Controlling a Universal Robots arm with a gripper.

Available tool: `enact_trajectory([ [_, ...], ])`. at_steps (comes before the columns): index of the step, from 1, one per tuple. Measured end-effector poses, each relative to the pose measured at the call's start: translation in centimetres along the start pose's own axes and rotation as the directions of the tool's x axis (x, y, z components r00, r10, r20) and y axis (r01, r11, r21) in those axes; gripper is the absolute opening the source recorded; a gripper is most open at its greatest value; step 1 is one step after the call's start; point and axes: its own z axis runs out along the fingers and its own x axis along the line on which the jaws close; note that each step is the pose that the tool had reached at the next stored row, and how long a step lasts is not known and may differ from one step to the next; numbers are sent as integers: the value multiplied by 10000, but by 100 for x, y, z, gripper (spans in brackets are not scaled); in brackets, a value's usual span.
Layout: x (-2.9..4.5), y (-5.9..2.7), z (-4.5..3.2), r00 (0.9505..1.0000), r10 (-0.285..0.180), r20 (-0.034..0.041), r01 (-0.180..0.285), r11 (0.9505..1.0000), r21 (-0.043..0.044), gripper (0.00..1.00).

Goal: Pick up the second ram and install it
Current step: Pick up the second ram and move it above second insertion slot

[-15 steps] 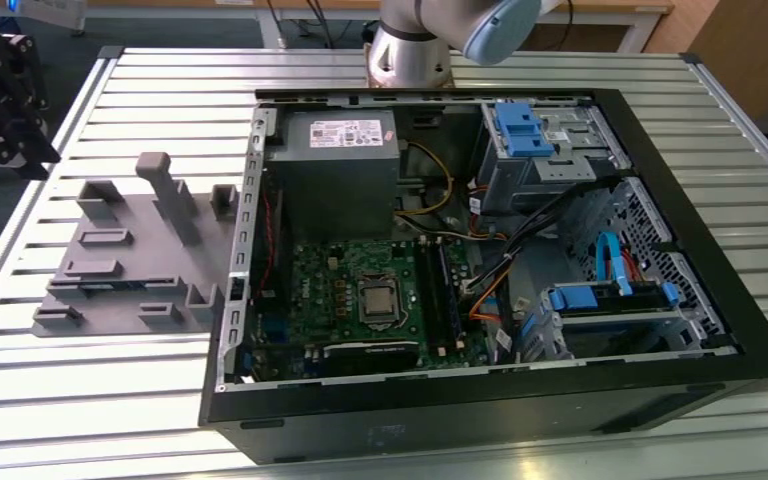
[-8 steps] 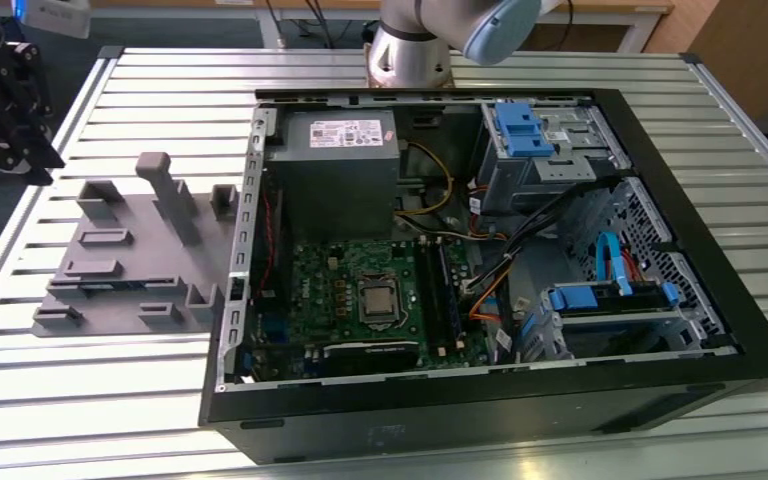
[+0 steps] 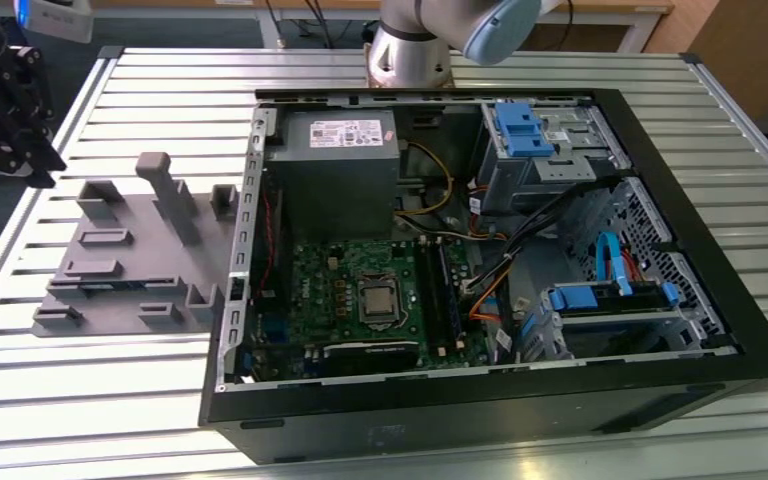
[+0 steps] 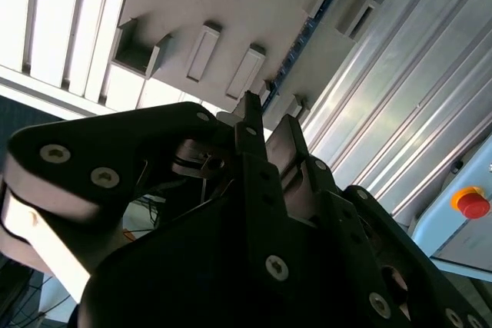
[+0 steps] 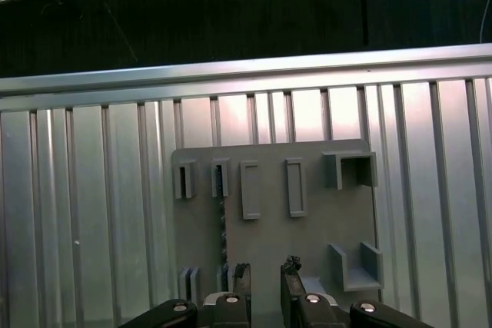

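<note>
The second ram [image 5: 223, 224] is a thin blue stick standing on edge in a slot of the grey holder block [image 5: 307, 232]. In the second wrist view the ram [image 4: 301, 40] shows as a blue strip on that block, and in the exterior view the ram [image 3: 95, 286] lies near the block's front. My gripper [image 5: 266, 270] hovers above the block, off to one side of the ram, and touches nothing. Its black fingers [image 4: 250, 117] stand apart with nothing between them. In the exterior view my gripper [image 3: 4, 110] hangs over the table's left edge.
The open black computer case [image 3: 704, 250] fills the exterior view's right. Inside are the green motherboard [image 3: 344, 290] with long black slots [image 3: 440, 290], a grey power-supply box [image 3: 335, 165] and blue drive brackets [image 3: 524, 130]. The holder block [image 3: 124, 260] has one tall post. The table [image 5: 92, 213] is ribbed metal.
</note>
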Motion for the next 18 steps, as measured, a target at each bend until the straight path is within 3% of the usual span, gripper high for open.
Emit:
enact_trajectory([
  [18, 27, -4, 96, 10000, -9, 0, 9, 10000, 0, 30],
])
